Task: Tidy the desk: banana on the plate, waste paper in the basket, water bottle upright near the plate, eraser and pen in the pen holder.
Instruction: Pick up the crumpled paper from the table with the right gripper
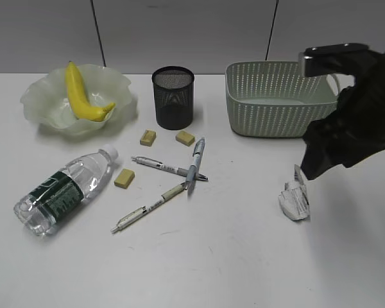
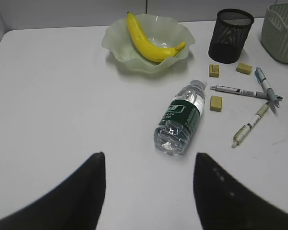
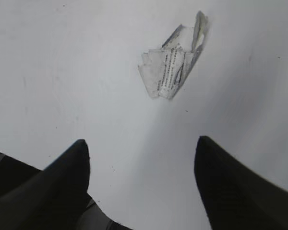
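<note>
The right tool [image 3: 141, 184], jaws spread wide and empty, hangs above the crumpled paper [image 3: 175, 69] on the surface [image 1: 231, 256], near the basket [image 1: 276, 96]. A shallow descent could flatten or nudge the light scrap away instead of pinching it.

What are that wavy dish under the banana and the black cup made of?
The plate looks like pale green translucent glass or plastic: glossy, ruffled rim. The pen holder looks like black metal mesh; you can see through its wall.
</note>
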### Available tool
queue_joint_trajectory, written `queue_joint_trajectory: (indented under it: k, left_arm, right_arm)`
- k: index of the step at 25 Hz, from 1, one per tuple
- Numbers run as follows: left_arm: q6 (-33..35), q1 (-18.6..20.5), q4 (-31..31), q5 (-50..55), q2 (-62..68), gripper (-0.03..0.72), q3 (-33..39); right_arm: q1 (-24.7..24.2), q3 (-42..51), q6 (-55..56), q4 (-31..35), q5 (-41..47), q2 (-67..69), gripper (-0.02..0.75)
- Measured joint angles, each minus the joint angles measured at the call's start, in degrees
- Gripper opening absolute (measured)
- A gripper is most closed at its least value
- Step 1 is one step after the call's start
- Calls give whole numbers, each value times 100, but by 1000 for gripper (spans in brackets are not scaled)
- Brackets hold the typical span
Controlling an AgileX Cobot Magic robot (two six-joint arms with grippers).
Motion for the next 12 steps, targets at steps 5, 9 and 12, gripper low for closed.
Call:
queue_joint_trajectory:
  k: [5,9,12]
  left_arm:
    - [0,0,0,0,0,438,0]
    - [5,0,0,0,0,438,0]
    - [6,0,0,0,0,438,0]
  right_arm:
    - [61,-470,385,-29,-238,1171,572]
    - [61,-727,566,-102,-475,1873,573]
    - [65,-870,978,-430,-526,2266,574]
